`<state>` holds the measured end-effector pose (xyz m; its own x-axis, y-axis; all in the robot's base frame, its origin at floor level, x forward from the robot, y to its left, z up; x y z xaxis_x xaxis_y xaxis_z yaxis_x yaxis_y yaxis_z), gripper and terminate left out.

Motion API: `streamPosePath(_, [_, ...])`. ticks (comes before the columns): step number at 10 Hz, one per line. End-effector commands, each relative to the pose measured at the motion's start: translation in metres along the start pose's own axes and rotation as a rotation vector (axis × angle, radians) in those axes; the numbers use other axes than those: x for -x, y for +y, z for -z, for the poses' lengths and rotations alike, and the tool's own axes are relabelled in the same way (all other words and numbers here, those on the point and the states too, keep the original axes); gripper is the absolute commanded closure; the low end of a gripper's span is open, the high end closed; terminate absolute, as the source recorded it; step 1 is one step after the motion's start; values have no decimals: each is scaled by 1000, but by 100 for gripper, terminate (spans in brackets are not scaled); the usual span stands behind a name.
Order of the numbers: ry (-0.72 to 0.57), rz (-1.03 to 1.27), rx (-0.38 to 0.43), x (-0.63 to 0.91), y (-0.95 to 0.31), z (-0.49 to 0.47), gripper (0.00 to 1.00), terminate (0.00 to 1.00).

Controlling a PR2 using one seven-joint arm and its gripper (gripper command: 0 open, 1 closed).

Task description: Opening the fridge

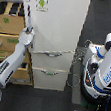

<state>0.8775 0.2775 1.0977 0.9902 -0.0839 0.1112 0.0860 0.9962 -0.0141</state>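
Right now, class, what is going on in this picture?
A robot arm reaches up from the lower left of the exterior view to the tall white fridge. Its gripper sits at the left edge of the upper door, by the vertical handle. The door looks shut; the jaws are too blurred to judge.

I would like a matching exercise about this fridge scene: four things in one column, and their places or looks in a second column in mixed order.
Things:
1. sticker
2. gripper
3. drawer handles
4. wooden cabinet

Descriptions:
A. tan, at the exterior view's left of the fridge
B. green and white, high on the upper door
C. curved silver, below the upper door
D. at the upper door's left edge

Pairs: 1-B, 2-D, 3-C, 4-A
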Motion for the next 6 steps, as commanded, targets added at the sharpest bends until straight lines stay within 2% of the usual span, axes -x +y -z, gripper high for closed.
streamPosePath(1, [-79,512,-37,268,-192,-134,100,0])
streamPosePath(4, [-56,676,-7,366,-286,-145,100,0])
streamPosePath(5, [-32,715,56,437,-366,-141,100,0])
streamPosePath(6, [-54,749,72,450,-466,-144,100,0])
